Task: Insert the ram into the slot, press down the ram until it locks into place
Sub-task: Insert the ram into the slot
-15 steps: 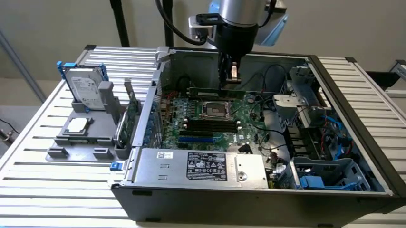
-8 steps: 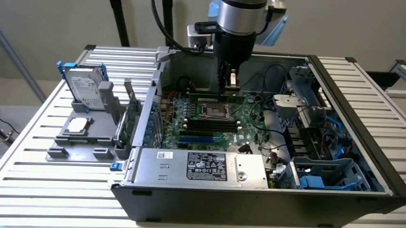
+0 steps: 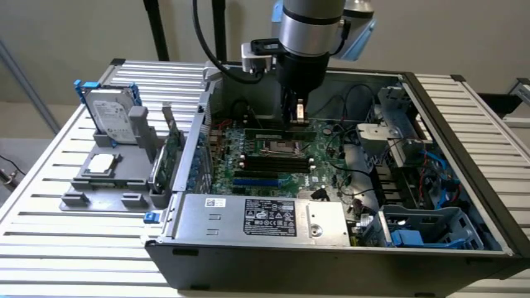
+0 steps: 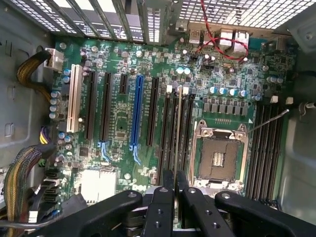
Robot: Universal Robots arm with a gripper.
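The gripper [image 3: 298, 115] was seen in the upper middle of the exterior view, hanging inside the open case [image 3: 460, 155]. Its jaws were drawn almost together, pinching the ram [image 4: 177, 133] by one long edge. In the exterior view the ram appeared as a long strip just below the gripper, near the middle of the frame. In the wrist view it was shown edge-on as a thin pale line running out from between the fingers [image 4: 167, 190], laid over the bank of black slots between the blue slot [image 4: 137, 113] and the CPU socket [image 4: 217, 158]. Whether it touched the slot [image 4: 183, 131] could not be told. The insertion was judged to be in hand, with nothing yet seated. To be done well, the stick would need to be kept parallel to the chosen slot and centred between the white latches [image 4: 185, 90]. Pressure would best be applied straight down and evenly, since a tilted stick could be jammed at one end.
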